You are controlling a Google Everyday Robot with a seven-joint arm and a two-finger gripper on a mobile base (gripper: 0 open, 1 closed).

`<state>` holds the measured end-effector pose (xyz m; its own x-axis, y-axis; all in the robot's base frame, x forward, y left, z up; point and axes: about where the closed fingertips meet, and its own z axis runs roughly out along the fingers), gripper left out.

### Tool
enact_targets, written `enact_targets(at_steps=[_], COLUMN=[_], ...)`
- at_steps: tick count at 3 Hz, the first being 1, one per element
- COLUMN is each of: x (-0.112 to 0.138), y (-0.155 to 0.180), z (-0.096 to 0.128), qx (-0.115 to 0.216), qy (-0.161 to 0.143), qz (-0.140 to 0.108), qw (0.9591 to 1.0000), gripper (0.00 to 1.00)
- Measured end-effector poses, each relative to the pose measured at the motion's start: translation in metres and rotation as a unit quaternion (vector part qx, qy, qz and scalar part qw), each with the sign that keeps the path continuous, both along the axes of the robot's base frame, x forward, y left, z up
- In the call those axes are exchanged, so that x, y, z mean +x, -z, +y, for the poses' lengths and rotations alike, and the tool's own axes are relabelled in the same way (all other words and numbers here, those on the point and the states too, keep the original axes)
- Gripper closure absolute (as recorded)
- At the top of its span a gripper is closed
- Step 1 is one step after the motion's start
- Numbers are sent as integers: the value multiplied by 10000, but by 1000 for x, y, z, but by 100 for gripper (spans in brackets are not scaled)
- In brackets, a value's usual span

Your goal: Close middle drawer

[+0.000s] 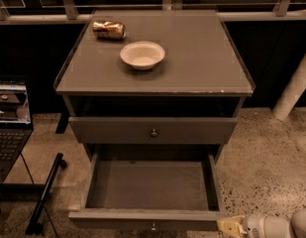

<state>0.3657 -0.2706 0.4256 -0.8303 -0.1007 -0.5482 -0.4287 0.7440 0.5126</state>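
The middle drawer [150,185] is pulled far out of the grey cabinet, with its plain grey inside showing and nothing in it. Its low front panel [118,220] runs along the bottom edge of the view, with a small round knob [153,226] at its middle. Above it sits the taller-fronted grey drawer [113,131], pushed in, with its own knob [153,132]. My gripper [231,227] is at the bottom right, its pale tip right by the right end of the open drawer's front panel. The white arm [276,226] trails off to the right behind it.
On the cabinet top [202,58] stand a white bowl [142,54] and a gold can [108,29] lying on its side. A laptop [9,120] and a black stand leg [46,192] are on the left. A white post [293,90] stands at the right on the speckled floor.
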Motion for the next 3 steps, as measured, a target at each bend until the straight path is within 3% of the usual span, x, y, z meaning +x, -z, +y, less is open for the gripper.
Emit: enact_targets(at_steps=[3], x=[7], y=[1], z=[-3], qx=[-100], qy=[65], qz=[3], qw=[9999], gripper=[100])
